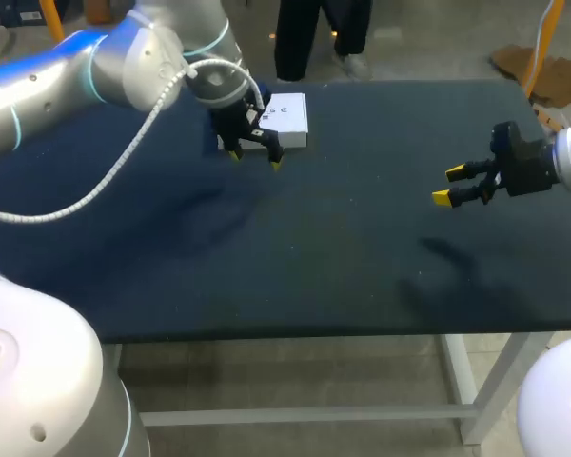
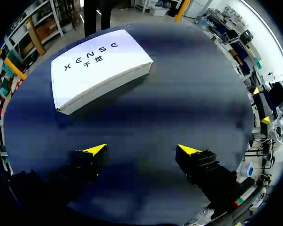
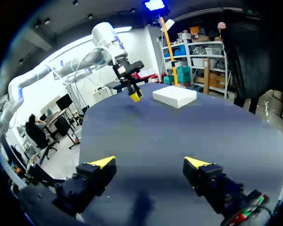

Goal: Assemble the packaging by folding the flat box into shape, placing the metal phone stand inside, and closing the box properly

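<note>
Box (image 1: 287, 118) sits folded and closed at the head view's upper centre; I judge the task all but finished; left gripper (image 1: 254, 159) gapes empty just beside it; right gripper (image 1: 447, 185), mid-right, likewise spread and empty.

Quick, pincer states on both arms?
Left pincer: open, empty, box ahead of it.
Right pincer: open, empty.

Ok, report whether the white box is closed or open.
Closed. The white box lies flat, its top face whole, no flap raised in any view. What's inside cannot be told.
</note>
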You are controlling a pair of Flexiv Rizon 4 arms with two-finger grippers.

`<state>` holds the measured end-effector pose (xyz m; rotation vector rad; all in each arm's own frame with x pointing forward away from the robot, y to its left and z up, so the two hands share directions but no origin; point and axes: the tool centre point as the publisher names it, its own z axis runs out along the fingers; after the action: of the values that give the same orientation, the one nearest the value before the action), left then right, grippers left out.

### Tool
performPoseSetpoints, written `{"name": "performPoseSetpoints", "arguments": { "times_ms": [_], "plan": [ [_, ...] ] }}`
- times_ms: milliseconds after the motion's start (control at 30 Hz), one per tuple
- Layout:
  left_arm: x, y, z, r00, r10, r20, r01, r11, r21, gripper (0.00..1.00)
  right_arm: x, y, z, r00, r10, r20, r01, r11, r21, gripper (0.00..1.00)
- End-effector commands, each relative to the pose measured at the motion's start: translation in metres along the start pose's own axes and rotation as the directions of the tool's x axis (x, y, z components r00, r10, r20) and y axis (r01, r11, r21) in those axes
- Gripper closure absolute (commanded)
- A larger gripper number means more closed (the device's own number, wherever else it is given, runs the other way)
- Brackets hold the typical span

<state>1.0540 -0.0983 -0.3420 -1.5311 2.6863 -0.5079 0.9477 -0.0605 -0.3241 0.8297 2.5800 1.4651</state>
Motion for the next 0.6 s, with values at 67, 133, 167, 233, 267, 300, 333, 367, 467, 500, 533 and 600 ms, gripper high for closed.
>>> {"name": "performPoseSetpoints", "arguments": {
  "times_ms": [67, 133, 167, 233, 267, 300, 333, 367, 467, 500, 533, 600],
  "plan": [
    [0.002, 0.066, -0.021, 0.990, 0.129, -0.063, -0.102, 0.943, 0.316, 0.00, -0.001, -0.001, -0.001, 1.000, -0.001, -0.005, 0.001, 1.000, -0.005, 0.00],
    [0.003, 0.070, -0.023, 0.980, 0.181, -0.088, -0.140, 0.928, 0.345, 0.00, -0.001, -0.001, -0.001, 1.000, -0.001, -0.005, 0.001, 1.000, -0.005, 0.00],
    [0.003, 0.072, -0.024, 0.979, 0.190, -0.080, -0.150, 0.922, 0.357, 0.00, -0.001, -0.001, -0.001, 1.000, -0.001, -0.005, 0.001, 1.000, -0.005, 0.00],
    [0.004, 0.077, -0.025, 0.971, 0.223, -0.084, -0.173, 0.904, 0.390, 0.00, -0.001, -0.001, -0.001, 1.000, -0.001, -0.005, 0.001, 1.000, -0.005, 0.00],
    [0.003, 0.078, -0.026, 0.969, 0.231, -0.086, -0.178, 0.898, 0.402, 0.00, -0.001, -0.001, -0.001, 1.000, -0.001, -0.005, 0.001, 1.000, -0.005, 0.00],
    [0.003, 0.080, -0.026, 0.966, 0.241, -0.091, -0.183, 0.892, 0.413, 0.00, -0.001, -0.001, -0.001, 1.000, -0.001, -0.005, 0.001, 1.000, -0.005, 0.00],
    [0.003, 0.080, -0.026, 0.965, 0.245, -0.090, -0.186, 0.888, 0.421, 0.00, -0.001, -0.001, -0.001, 1.000, -0.001, -0.005, 0.001, 1.000, -0.005, 0.00],
    [0.004, 0.081, -0.027, 0.964, 0.250, -0.087, -0.191, 0.883, 0.429, 0.00, -0.001, -0.001, -0.001, 1.000, -0.001, -0.005, 0.001, 1.000, -0.005, 0.00],
    [0.006, 0.085, -0.030, 0.962, 0.260, -0.083, -0.197, 0.871, 0.449, 0.00, -0.001, -0.001, -0.001, 1.000, -0.001, -0.005, 0.001, 1.000, -0.005, 0.00],
    [0.007, 0.086, -0.031, 0.962, 0.261, -0.079, -0.197, 0.866, 0.459, 0.00, -0.001, -0.001, -0.001, 1.000, -0.001, -0.005, 0.001, 1.000, -0.005, 0.00],
    [0.007, 0.088, -0.033, 0.963, 0.259, -0.075, -0.195, 0.860, 0.471, 0.00, -0.001, -0.001, -0.001, 1.000, -0.001, -0.005, 0.001, 1.000, -0.005, 0.00],
    [0.007, 0.090, -0.036, 0.960, 0.270, -0.071, -0.203, 0.850, 0.486, 0.00, -0.001, -0.001, -0.001, 1.000, -0.001, -0.005, 0.001, 1.000, -0.005, 0.00]
  ]
}}
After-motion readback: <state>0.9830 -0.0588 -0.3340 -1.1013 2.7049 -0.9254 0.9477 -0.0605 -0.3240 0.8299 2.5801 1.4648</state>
